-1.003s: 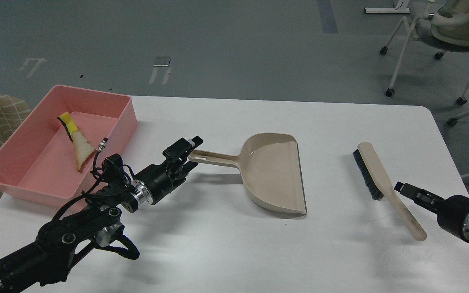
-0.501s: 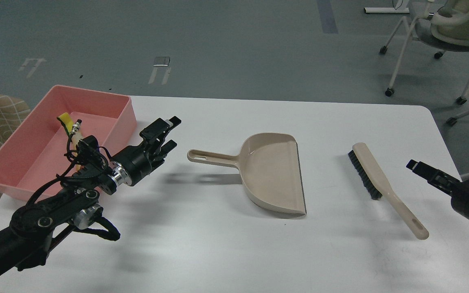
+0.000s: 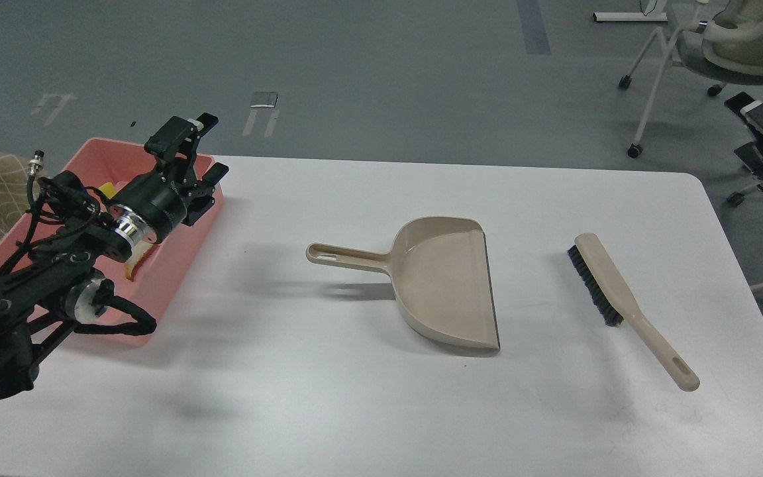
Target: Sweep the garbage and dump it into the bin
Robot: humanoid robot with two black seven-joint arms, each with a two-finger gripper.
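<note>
Pink plastic, the bin [image 3: 186, 233] sits at the left of the frame on the white table [image 3: 368, 397], its long axis running from lower left to upper right toward the table's far edge. Inside it, the garbage [image 3: 135, 262] shows only as a sliver of yellow sponge and a tan crust edge of the bread-like slice; my arm covers the rest, so which way the 2 scraps point cannot be told.

The left gripper [image 3: 206, 149] hangs over the bin's far right corner, its 2 fingers spread apart and holding nothing. The right gripper [image 3: 752, 129] is at the right edge of the frame, past the table; its fingers stand parted and hold nothing.

At mid-frame the beige dustpan [image 3: 444, 281] lies flat, handle pointing left. The brush [image 3: 620, 298] lies right of it, handle toward the lower right.
</note>
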